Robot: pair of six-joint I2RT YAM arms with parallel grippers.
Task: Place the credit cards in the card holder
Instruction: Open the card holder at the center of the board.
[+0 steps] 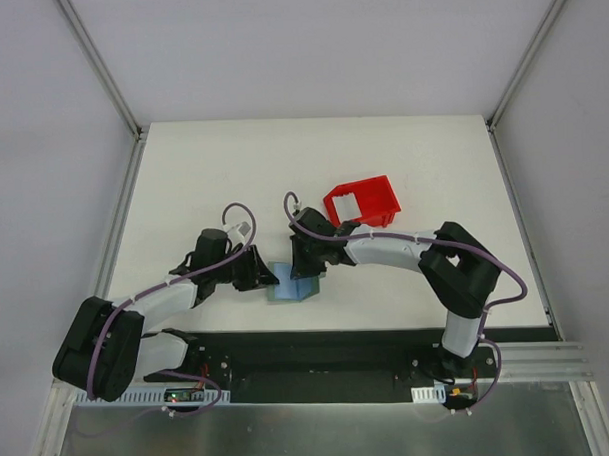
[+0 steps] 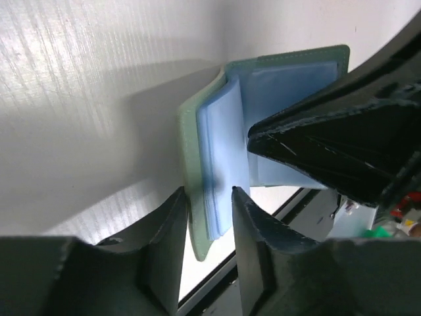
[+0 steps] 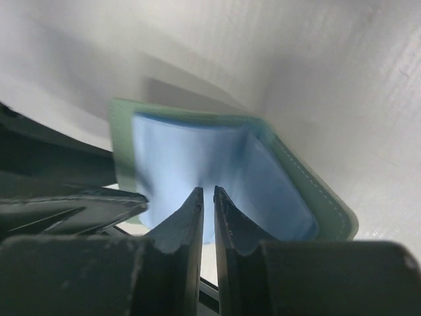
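The card holder lies open near the table's front edge, grey-green outside and pale blue inside. My left gripper reaches it from the left. In the left wrist view that gripper is open, its jaws loosely around the standing cover and blue leaves, with a gap showing. My right gripper comes from the right. In its wrist view it is shut with nothing held, its tips at the blue inside of the holder. No credit cards plainly show.
A red plastic bin stands just behind the right arm's wrist, with a pale flat patch inside that I cannot identify. The black base strip runs along the table's near edge, close to the holder. Metal frame rails border both sides.
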